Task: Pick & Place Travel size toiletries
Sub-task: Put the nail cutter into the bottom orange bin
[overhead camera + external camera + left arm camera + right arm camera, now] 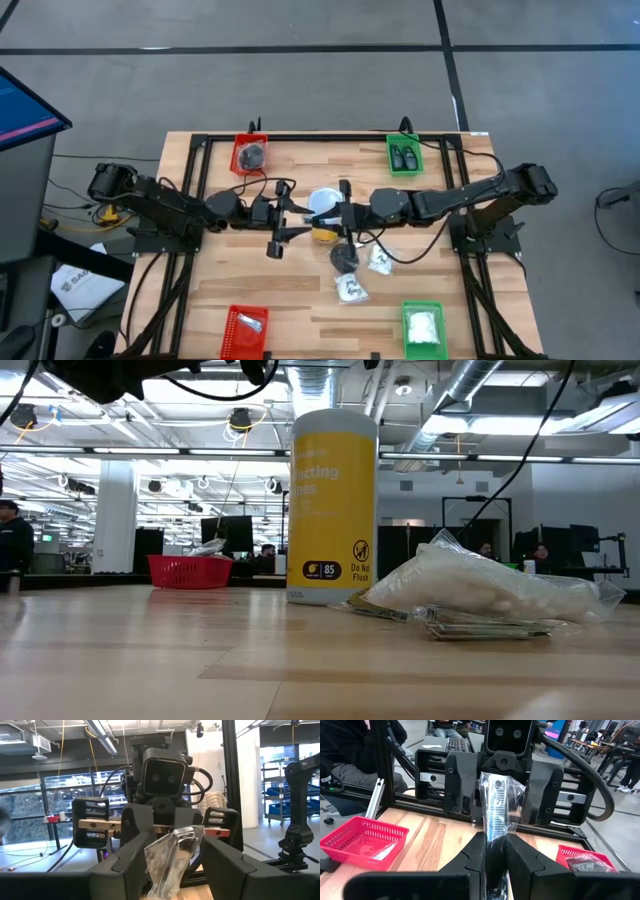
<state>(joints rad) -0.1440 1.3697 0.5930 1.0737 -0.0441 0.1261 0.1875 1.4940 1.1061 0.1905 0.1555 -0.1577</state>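
Observation:
Over the table's middle my two grippers face each other. My right gripper [495, 855] is shut on a clear packet [496, 805] that holds a thin silvery toothed piece. My left gripper [175, 870] is open. Its fingers [456, 785] stand on either side of the packet's far end; I cannot tell whether they touch it. On the table below, two more clear packets [380, 262] [350, 290] and a black roundish piece [345, 255] lie flat, right of the middle. One packet with white contents [490, 585] shows close in the low view. My right gripper pinches the clear packet's near end [495, 837] between its two fingers. The fingers come roughly level from the table's right. The packet sticks out ahead of them toward the left gripper, lifted clear of the table.
A tall yellow jar [322, 232] with a pale lid stands upright under the grippers. Red trays sit at the far left [250, 155] and near left [245, 330], green trays at the far right [405, 155] and near right [422, 325]. A black frame [300, 138] rims the table.

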